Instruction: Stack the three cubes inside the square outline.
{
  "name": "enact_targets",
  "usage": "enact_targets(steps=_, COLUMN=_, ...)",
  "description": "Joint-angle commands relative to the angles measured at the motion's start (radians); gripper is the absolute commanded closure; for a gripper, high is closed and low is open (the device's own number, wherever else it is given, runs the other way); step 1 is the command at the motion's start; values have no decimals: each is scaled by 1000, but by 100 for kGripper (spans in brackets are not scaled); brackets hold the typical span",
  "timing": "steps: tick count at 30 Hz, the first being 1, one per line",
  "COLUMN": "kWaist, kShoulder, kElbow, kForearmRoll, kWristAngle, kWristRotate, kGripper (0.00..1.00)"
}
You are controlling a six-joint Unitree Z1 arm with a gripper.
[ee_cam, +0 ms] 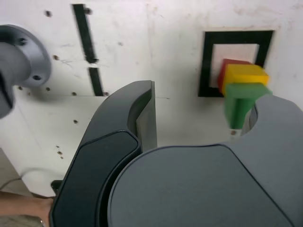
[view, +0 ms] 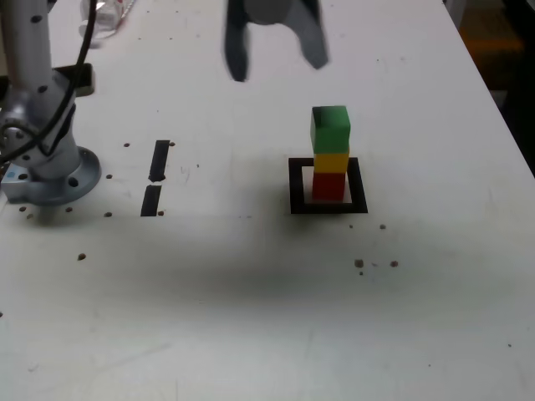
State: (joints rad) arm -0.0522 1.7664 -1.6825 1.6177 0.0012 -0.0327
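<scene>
Green cube (view: 330,128) tops yellow cube (view: 330,160) and red cube (view: 328,185) inside the square outline (view: 298,185); my gripper (view: 274,52), jaws spread and empty, hangs above, near the top centre of the exterior view.

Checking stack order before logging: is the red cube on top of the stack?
No, the green cube is on top, the yellow cube in the middle, the red cube at the bottom.

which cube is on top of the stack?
The green cube. It sits highest, on the yellow cube, which rests on the red cube at the bottom, inside the square outline.
</scene>
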Motion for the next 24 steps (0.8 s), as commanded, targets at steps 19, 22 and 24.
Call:
enact_targets(steps=19, kWaist=21, kShoulder=-184, kElbow=466, kForearmRoll=-169, kWristAngle=12, kWristRotate=-23, kGripper=22)
enact_targets(steps=22, kWaist=20, kShoulder=-191, kElbow=528, kForearmRoll=-228, kWristAngle=7, kWristRotate=-27, kGripper=22)
enact_targets(steps=24, kWaist=19, kShoulder=-196, kElbow=578, kForearmRoll=-282, kWristAngle=7, kWristRotate=-30, kGripper=22)
